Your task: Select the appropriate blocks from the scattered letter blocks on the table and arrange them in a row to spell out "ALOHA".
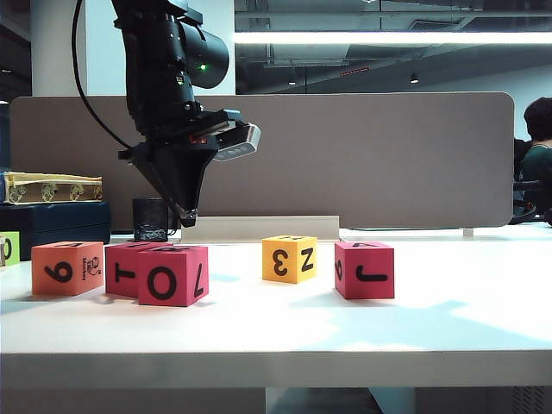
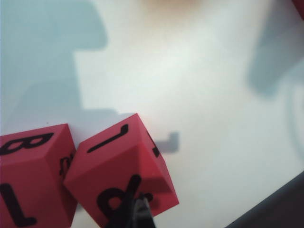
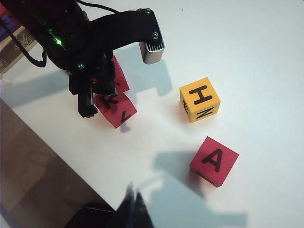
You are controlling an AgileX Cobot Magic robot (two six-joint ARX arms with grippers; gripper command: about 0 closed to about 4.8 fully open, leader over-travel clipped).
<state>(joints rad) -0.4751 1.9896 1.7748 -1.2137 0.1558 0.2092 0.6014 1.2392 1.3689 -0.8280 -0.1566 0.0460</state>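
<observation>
Six blocks stand on the white table (image 1: pixel 448 319). From the left they are a lime-green one, an orange one (image 1: pixel 67 267), two touching magenta ones (image 1: pixel 126 269) (image 1: pixel 174 275), a yellow one (image 1: pixel 290 258) and a magenta one (image 1: pixel 364 269). My left gripper (image 1: pixel 191 212) is shut and empty, pointing down just above the front magenta block (image 2: pixel 118 166). Its tip (image 2: pixel 140 211) hangs a little above that block's top, and they do not touch. My right gripper (image 3: pixel 135 204) is shut and empty above the table's edge, away from the yellow H block (image 3: pixel 200 99) and the magenta A block (image 3: pixel 214 160).
The lime-green cube (image 1: pixel 8 248) sits at the far left edge. Behind the blocks are a black cup (image 1: pixel 150 219), a low white bar (image 1: pixel 259 228) and a grey partition (image 1: pixel 388 155). A dark box with a tray (image 1: pixel 52 203) stands at the back left.
</observation>
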